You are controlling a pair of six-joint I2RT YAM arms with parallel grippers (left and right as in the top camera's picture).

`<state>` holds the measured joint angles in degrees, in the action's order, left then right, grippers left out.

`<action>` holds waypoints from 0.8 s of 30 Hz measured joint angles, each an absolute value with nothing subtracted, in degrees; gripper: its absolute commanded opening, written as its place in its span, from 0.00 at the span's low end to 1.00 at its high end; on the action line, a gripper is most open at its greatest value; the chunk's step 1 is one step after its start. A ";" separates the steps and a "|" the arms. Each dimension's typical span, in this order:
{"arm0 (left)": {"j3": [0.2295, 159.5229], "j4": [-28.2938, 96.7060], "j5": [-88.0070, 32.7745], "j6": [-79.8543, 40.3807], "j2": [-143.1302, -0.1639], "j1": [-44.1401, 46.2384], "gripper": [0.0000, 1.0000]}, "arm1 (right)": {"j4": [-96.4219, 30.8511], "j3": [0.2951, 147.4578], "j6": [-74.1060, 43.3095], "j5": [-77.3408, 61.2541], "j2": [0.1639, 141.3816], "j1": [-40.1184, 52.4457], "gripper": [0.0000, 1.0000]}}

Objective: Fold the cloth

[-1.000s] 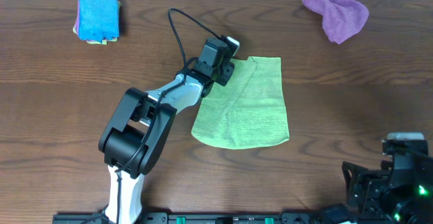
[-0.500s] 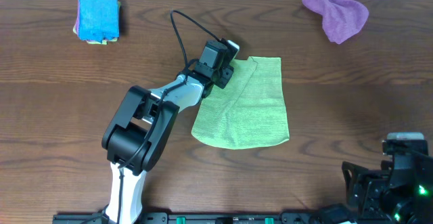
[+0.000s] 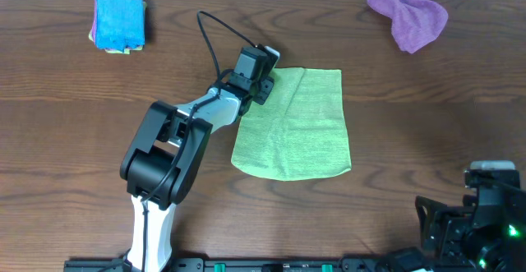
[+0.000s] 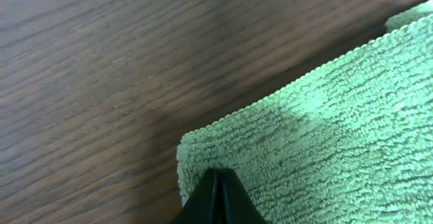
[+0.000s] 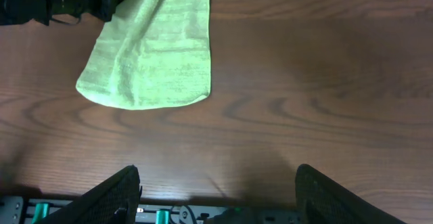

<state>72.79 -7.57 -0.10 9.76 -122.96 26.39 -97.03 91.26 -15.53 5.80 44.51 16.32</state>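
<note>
The green cloth [image 3: 296,124] lies flat in the middle of the brown table, one layer, its left part slightly creased. It also shows in the left wrist view [image 4: 325,129] and in the right wrist view [image 5: 152,48]. My left gripper [image 3: 265,83] is at the cloth's far left corner, low over the table, and its jaws are shut on that corner [image 4: 218,180]. My right gripper [image 5: 216,190] is open and empty, parked at the table's front right edge [image 3: 460,218], far from the cloth.
A crumpled purple cloth [image 3: 408,15] lies at the back right. A folded blue cloth stack [image 3: 120,23] lies at the back left. The left arm's black cable [image 3: 209,34] loops over the table behind the gripper.
My left gripper has moved left and slightly back with the cloth's corner in it, drawing the cloth's left edge out flatter. The right arm has not moved.
</note>
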 measured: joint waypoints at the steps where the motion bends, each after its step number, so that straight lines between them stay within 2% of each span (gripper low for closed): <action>1: 72.84 -7.22 0.73 9.98 -122.96 26.35 0.06 | -97.01 91.26 -15.53 5.80 44.51 16.32 0.74; 11: 75.02 -0.40 3.77 11.03 -122.83 21.67 0.06 | -96.57 91.26 -15.53 5.85 44.51 16.32 0.77; 24: 74.37 -0.14 4.89 11.07 -121.40 20.01 0.05 | -94.21 91.26 -15.57 6.79 44.51 16.32 0.82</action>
<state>74.37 -0.14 4.89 11.07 -121.40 20.01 -94.21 91.26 -15.57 6.79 44.51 16.32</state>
